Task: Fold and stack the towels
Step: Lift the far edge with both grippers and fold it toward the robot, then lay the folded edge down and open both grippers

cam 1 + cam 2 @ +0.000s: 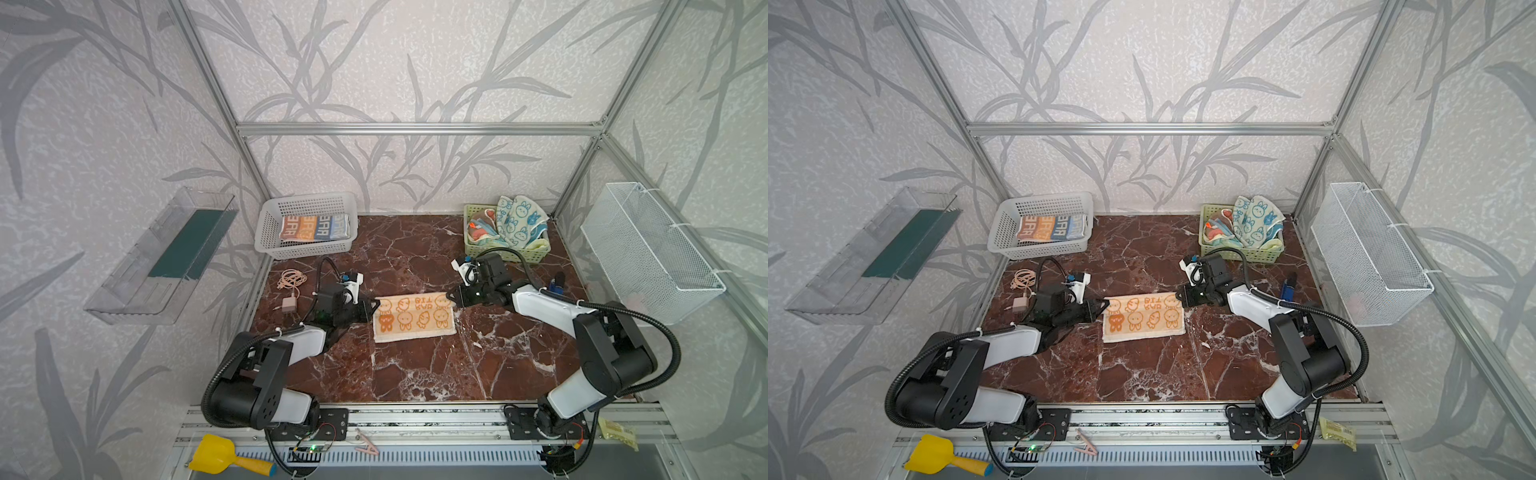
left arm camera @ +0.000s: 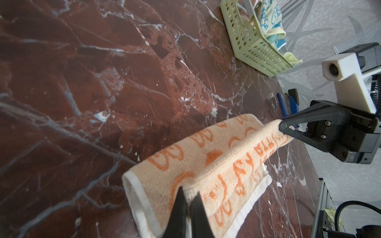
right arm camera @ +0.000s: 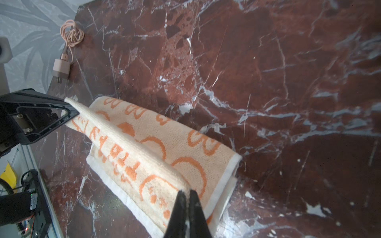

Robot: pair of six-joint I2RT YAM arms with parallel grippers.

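An orange towel with bunnies [image 1: 413, 318] [image 1: 1143, 318] lies mid-table. Its far edge is lifted into a taut ridge between both grippers. My left gripper [image 1: 376, 305] [image 2: 188, 190] is shut on the left end of that edge [image 2: 206, 164]. My right gripper [image 1: 451, 300] [image 3: 187, 192] is shut on the right end [image 3: 165, 148]. A folded orange and blue lettered towel [image 1: 313, 227] [image 1: 1054, 226] lies in the white basket [image 1: 266, 232]. A white towel with blue bunnies [image 1: 521, 220] [image 1: 1258, 220] is heaped on other towels in the green basket [image 1: 528, 253] [image 2: 257, 47].
A pink charger with coiled cable [image 1: 291, 291] [image 3: 64, 61] lies by the left arm. A blue object [image 1: 555, 284] sits near the right arm. A wire basket [image 1: 648, 249] hangs on the right wall and a clear tray [image 1: 162, 257] on the left wall.
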